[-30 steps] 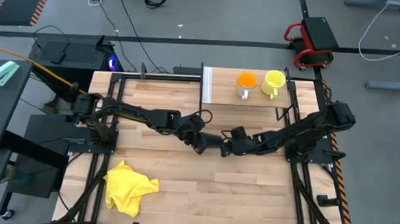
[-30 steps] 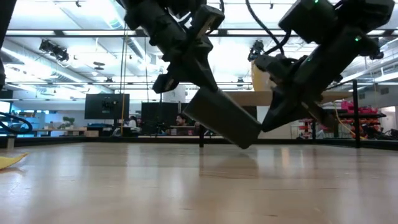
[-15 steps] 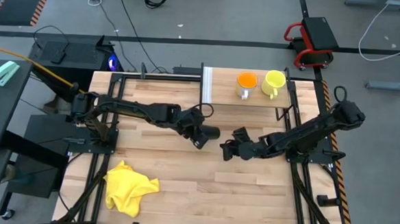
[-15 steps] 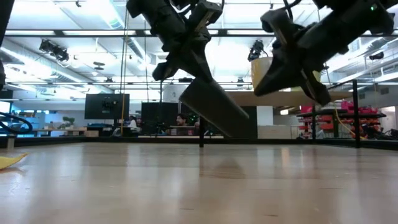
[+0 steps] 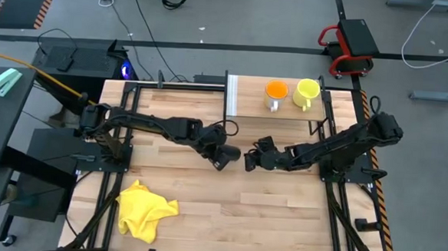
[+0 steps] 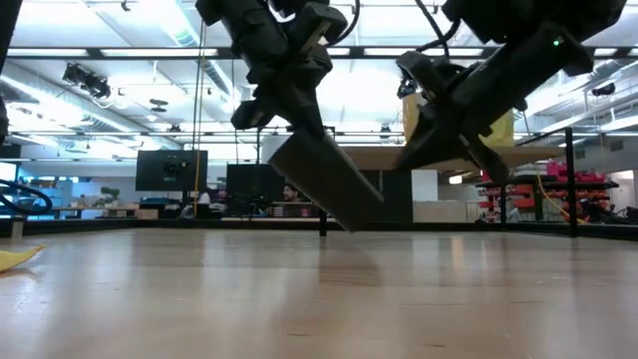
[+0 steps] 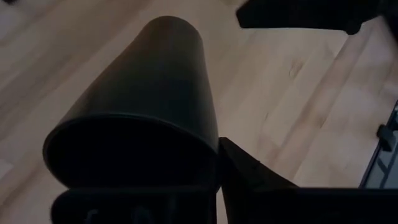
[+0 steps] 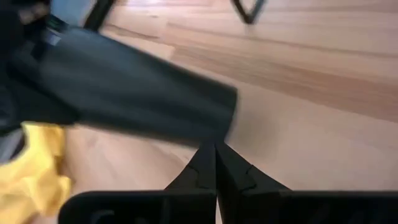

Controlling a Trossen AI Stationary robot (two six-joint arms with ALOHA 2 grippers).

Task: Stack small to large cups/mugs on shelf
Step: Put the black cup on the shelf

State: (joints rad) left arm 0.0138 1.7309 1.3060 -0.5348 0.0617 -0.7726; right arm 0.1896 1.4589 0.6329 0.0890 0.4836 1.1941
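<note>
left gripper [image 5: 224, 158]: mid-desk, just left of centre, fingers clamped on the black cup, carried off the desk
black cup [image 5: 230, 153]: held tilted in the air, almost on its side; low view shows it [image 6: 324, 182] slanting down toward the desk without touching; left wrist view looks along it [image 7: 149, 118], open rim near the camera, closed base pointing away
left finger [image 7: 249, 171]: one dark finger pressed against the cup's rim edge in the left wrist view
right gripper [image 5: 250, 162]: mid-desk, just right of the black cup, tips pointing at it, holding nothing
right fingers [image 8: 205, 171]: pressed together, tips just beside the cup's end [image 8: 143, 102]; cannot tell if they touch it
orange cup [image 5: 275, 94]: upright on the shelf, left of the mug, near it but apart
yellow-green mug [image 5: 306, 93]: upright on the shelf, toward its right end, handle facing the desk front
shelf [image 5: 252, 100]: light-wood platform at the far edge of the desk, right of centre; white end panel [image 5: 231, 96] on its left end
yellow cloth [image 5: 146, 208]: crumpled on the desk's front-left area, well apart from both grippers
desk [image 5: 204, 217]: plank top
room beyond: low view shows monitors and a person seated far back, too small to detail
</note>
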